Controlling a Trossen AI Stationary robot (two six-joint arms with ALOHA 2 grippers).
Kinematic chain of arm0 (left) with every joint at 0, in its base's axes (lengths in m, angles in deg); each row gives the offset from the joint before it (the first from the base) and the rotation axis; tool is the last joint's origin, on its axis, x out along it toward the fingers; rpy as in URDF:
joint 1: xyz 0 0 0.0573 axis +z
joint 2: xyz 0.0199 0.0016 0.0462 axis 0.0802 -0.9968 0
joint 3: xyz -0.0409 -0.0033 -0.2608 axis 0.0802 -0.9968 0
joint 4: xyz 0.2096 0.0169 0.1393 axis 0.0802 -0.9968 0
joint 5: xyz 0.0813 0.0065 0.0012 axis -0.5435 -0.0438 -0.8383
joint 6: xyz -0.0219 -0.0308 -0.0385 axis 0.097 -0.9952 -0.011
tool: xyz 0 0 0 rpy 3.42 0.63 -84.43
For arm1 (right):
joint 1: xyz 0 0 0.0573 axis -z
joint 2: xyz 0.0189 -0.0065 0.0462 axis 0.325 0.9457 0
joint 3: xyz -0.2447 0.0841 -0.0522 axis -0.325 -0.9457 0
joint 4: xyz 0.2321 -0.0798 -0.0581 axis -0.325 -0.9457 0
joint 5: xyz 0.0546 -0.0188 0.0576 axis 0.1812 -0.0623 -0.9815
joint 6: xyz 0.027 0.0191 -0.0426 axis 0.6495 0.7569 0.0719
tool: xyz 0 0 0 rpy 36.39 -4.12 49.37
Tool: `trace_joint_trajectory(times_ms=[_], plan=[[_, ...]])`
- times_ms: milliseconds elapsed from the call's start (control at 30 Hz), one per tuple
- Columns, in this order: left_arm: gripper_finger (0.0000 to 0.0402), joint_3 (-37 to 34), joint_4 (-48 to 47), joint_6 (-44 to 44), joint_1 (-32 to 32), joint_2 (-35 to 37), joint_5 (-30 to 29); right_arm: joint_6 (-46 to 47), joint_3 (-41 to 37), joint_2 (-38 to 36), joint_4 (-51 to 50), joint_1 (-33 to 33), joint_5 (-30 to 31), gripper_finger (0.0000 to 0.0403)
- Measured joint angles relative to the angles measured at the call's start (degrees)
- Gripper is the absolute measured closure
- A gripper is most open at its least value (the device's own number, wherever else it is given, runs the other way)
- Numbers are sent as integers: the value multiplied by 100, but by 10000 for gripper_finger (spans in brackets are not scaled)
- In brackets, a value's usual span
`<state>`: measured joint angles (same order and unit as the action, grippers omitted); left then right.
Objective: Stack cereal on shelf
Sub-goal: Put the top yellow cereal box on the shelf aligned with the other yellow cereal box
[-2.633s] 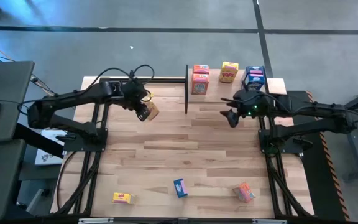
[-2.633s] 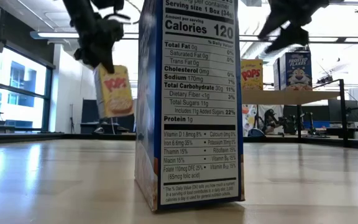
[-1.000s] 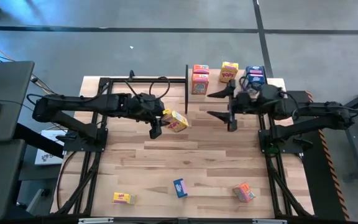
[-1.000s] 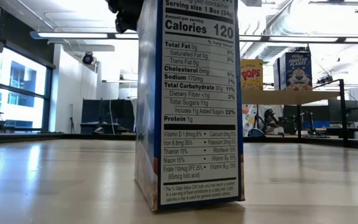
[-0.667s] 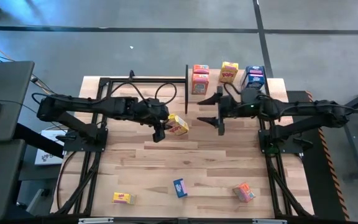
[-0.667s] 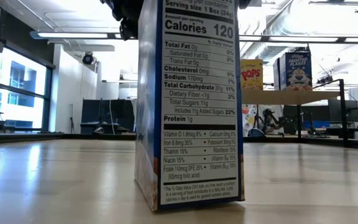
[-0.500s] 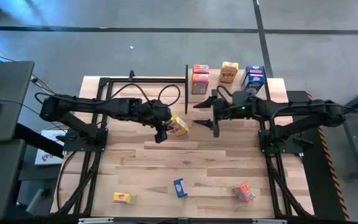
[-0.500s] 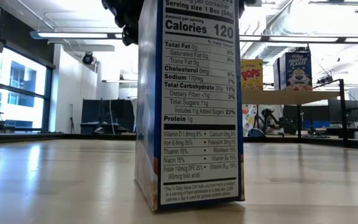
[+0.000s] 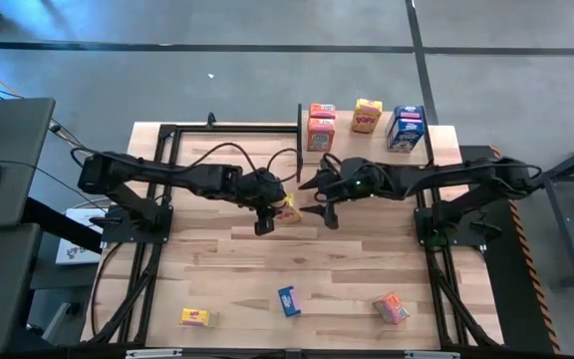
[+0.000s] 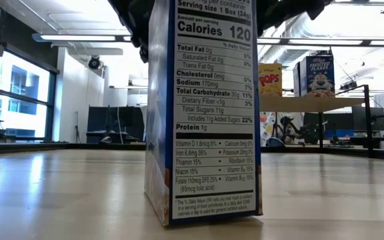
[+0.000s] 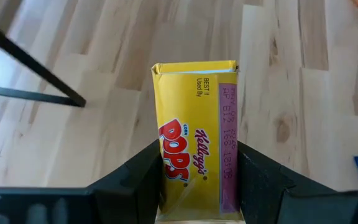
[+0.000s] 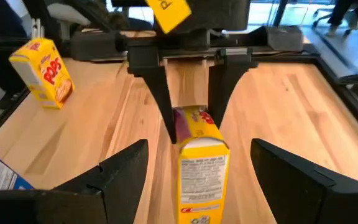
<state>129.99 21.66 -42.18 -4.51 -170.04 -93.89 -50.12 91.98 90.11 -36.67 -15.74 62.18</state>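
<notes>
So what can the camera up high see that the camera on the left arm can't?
Only the high view shows both arms, the right gripper open beside the held box, the shelf with five cereal boxes, and three boxes near the table's front edge, including a yellow one. Only the left wrist view shows the Corn Pops lettering and date stamp. Both show the yellow Corn Pops box clamped in the left gripper above the wooden tabletop.

The held cereal box (image 11: 196, 155) is yellow with red lettering. The tabletop (image 9: 267, 259) is pale wood planks. The shelf's cereal boxes (image 9: 364, 117) are orange, yellow and blue.
</notes>
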Motion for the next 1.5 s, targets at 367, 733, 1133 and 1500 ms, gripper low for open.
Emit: trace_joint_trajectory(times_ms=[367, 733, 1133, 1500], plan=[[239, -1, 246, 42, -201, -54, -2, -42, 0, 457, 113, -25, -141, 126], [239, -1, 413, 42, -210, -54, -4, -105, 2, 462, 278, -152, 102, 126], [239, -1, 770, 140, -210, -54, -7, -41, 2, 462, 207, -151, 101, 126], [239, -1, 878, 146, -210, -54, -5, 4, 2, 462, 120, -151, 84, 146]])
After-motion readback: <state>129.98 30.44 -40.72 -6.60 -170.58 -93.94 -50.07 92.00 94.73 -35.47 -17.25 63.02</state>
